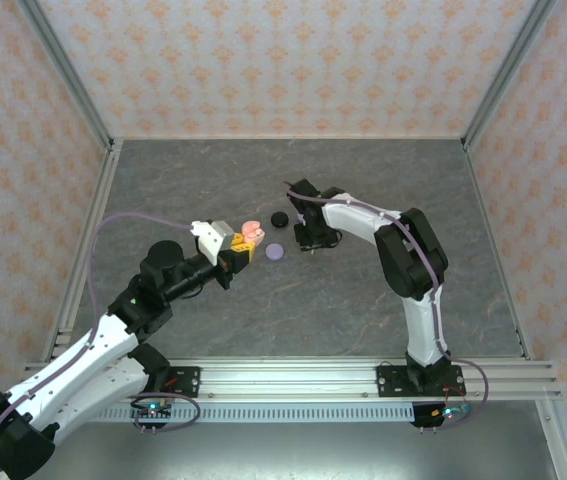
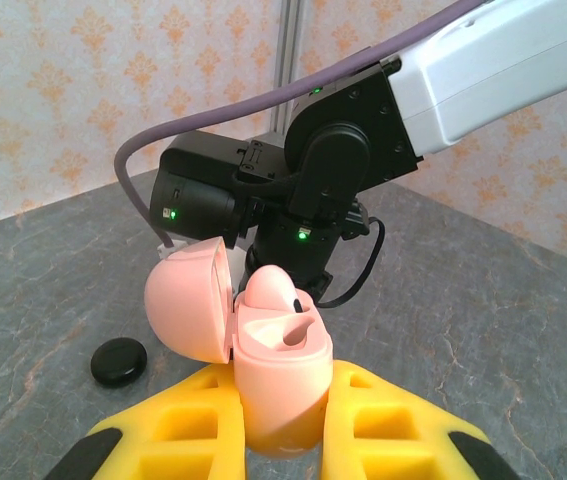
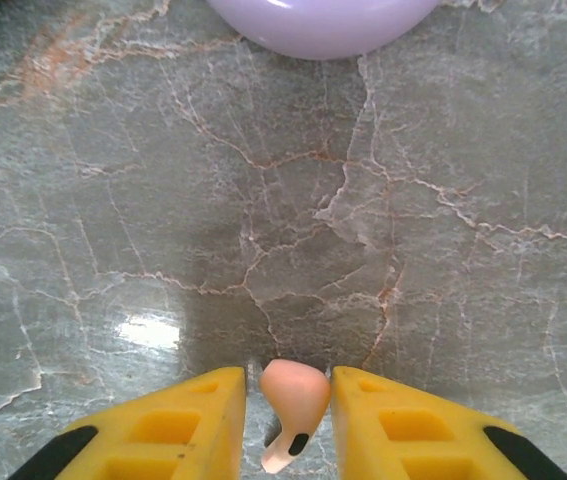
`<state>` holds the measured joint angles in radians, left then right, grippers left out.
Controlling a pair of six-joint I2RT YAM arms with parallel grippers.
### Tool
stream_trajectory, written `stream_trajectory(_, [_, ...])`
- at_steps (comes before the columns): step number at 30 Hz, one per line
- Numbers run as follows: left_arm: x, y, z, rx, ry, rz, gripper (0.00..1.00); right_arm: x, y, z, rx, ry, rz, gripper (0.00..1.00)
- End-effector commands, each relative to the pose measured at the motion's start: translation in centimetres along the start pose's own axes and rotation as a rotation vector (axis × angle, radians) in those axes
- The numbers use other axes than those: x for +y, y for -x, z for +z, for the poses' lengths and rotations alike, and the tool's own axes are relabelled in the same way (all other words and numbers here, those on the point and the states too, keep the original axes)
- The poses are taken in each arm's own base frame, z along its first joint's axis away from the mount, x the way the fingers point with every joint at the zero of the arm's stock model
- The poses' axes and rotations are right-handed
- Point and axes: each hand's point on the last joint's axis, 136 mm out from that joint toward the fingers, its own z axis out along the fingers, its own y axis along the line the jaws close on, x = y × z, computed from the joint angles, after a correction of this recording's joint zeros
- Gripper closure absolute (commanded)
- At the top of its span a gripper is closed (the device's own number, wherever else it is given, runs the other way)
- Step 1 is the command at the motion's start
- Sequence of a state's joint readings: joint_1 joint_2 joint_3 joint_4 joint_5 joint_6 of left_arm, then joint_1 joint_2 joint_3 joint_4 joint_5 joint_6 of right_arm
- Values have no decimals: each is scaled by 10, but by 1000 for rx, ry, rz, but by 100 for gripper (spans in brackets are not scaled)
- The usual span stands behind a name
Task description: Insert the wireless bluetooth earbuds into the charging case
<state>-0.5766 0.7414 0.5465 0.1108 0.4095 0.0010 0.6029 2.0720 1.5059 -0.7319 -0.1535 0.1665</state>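
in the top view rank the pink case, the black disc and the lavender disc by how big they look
1. pink case, lid open, clearly the largest; it may also sit nearer the camera.
2. lavender disc and black disc: these look about alike, so no ranking between them.

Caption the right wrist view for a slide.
Right gripper closes on a small pink stemmed earbud over grey marbled tabletop, lavender disc ahead.

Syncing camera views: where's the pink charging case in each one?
Top external: pink charging case mid-table, left of centre.
Left wrist: bottom centre, lid open, in the left tool.
Right wrist: right tool closing on pink earbud; lavender case at top.
Shared landmark: black case, top external and left wrist.
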Motion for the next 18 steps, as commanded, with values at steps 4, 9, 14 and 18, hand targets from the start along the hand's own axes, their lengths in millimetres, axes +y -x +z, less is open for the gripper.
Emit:
stream_trajectory(4, [0, 2, -2, -8, 12, 5, 100, -4, -3, 15, 39, -23, -11, 72])
stream_trajectory(9, [0, 3, -3, -9, 12, 4, 100, -3, -2, 12, 26, -16, -19, 78])
stream_trajectory(14, [-1, 5, -3, -14, 7, -1, 100, -3, 11, -10, -69, -4, -34, 81])
stream_trajectory(18, [-3, 7, -2, -31, -9, -18, 100, -1, 24, -42, -187, 31, -52, 82])
